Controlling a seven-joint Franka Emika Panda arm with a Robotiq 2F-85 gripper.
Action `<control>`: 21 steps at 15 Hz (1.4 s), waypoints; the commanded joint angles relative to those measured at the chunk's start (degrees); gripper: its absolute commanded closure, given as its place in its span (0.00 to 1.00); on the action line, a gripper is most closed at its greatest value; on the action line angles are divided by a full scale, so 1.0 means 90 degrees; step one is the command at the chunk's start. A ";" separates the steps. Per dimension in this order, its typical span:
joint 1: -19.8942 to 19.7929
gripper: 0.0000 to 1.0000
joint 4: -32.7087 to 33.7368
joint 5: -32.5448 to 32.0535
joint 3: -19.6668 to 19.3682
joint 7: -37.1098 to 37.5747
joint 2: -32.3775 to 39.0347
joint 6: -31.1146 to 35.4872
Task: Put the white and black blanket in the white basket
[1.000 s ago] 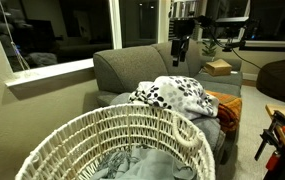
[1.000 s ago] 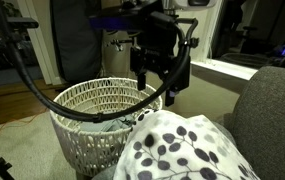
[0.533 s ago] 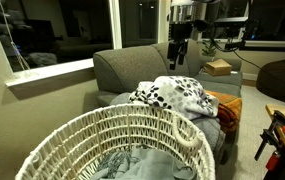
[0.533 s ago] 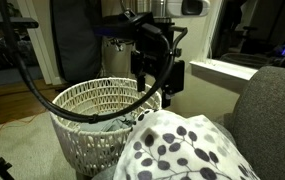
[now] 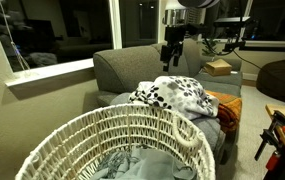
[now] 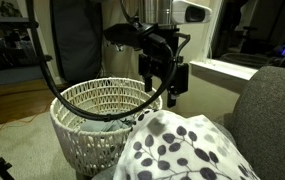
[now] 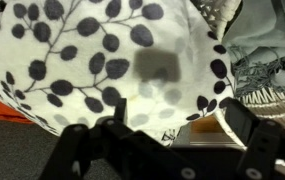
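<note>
The white and black blanket [image 5: 177, 96] lies bunched on the grey couch seat; it also fills the near foreground in an exterior view [image 6: 182, 150] and most of the wrist view [image 7: 112, 60]. The white basket [image 5: 122, 140] stands on the floor in front of the couch, seen in both exterior views [image 6: 82, 105], with grey cloth inside. My gripper [image 5: 172, 52] hangs open and empty in the air above the blanket, also seen in an exterior view [image 6: 165, 88]. In the wrist view its fingers [image 7: 162, 130] frame the blanket from above without touching it.
An orange striped blanket [image 5: 227, 108] lies beside the white and black one on the grey couch [image 5: 132, 70]. A cardboard box [image 5: 219, 68] sits on the couch's far end. A grey cloth [image 5: 132, 165] lies in the basket. A window ledge runs behind.
My gripper has shifted sideways above the blanket, leftward in one exterior view, and stays open. The blanket and basket have not moved.
</note>
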 commanded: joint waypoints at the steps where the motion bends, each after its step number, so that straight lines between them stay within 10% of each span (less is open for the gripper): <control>1: -0.0032 0.00 0.0217 -0.0162 0.0043 0.0358 0.0298 0.0232; 21: -0.0035 0.00 0.1298 -0.0435 -0.0262 0.1363 0.1570 0.0154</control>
